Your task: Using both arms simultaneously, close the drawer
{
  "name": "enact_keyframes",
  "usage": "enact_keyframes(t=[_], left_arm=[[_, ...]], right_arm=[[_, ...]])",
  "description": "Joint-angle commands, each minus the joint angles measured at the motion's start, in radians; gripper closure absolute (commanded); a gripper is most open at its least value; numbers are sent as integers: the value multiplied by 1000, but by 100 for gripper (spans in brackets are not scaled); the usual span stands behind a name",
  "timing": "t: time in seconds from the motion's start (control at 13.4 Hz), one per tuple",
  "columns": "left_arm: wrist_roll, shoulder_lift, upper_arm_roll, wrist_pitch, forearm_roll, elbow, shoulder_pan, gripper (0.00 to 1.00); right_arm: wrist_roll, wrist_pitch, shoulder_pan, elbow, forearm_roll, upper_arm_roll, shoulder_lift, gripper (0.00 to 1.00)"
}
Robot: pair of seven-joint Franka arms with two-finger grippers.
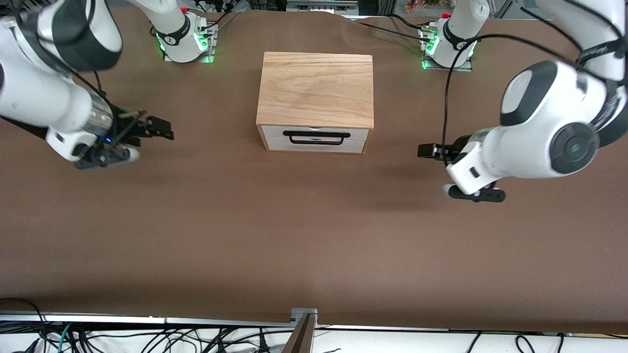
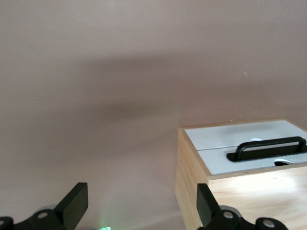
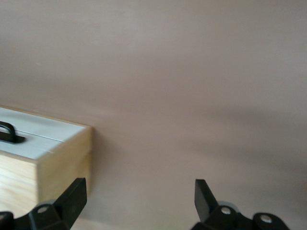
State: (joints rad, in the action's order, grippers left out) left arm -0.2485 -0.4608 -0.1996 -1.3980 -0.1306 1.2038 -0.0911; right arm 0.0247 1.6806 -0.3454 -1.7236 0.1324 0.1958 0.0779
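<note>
The small oak box (image 1: 315,88) stands mid-table. Its drawer (image 1: 315,138) has a white front panel with a wide black wire handle (image 1: 316,138) and sits flush in the box, facing the front camera. The left wrist view shows the white front (image 2: 240,143) and handle (image 2: 268,147); the right wrist view shows a corner of the box (image 3: 43,158). My left gripper (image 1: 426,151) is open and empty, high over the table beside the box toward the left arm's end. My right gripper (image 1: 162,128) is open and empty, high over the table toward the right arm's end.
The brown table mat (image 1: 314,235) is bare around the box. Both arm bases (image 1: 184,39) (image 1: 449,44) stand along the table edge farthest from the front camera. Cables and a metal bracket (image 1: 304,326) lie below the table's near edge.
</note>
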Motion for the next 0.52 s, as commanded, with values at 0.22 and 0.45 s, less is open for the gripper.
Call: enact_keyframes(t=[0.22, 0.45], left_arm=[[92, 327, 25, -235, 177, 294, 60, 0], [127, 451, 48, -286, 160, 491, 82, 0]], right_arm=[[-11, 21, 144, 21, -191, -115, -56, 0], [-15, 12, 255, 61, -134, -205, -38, 0]])
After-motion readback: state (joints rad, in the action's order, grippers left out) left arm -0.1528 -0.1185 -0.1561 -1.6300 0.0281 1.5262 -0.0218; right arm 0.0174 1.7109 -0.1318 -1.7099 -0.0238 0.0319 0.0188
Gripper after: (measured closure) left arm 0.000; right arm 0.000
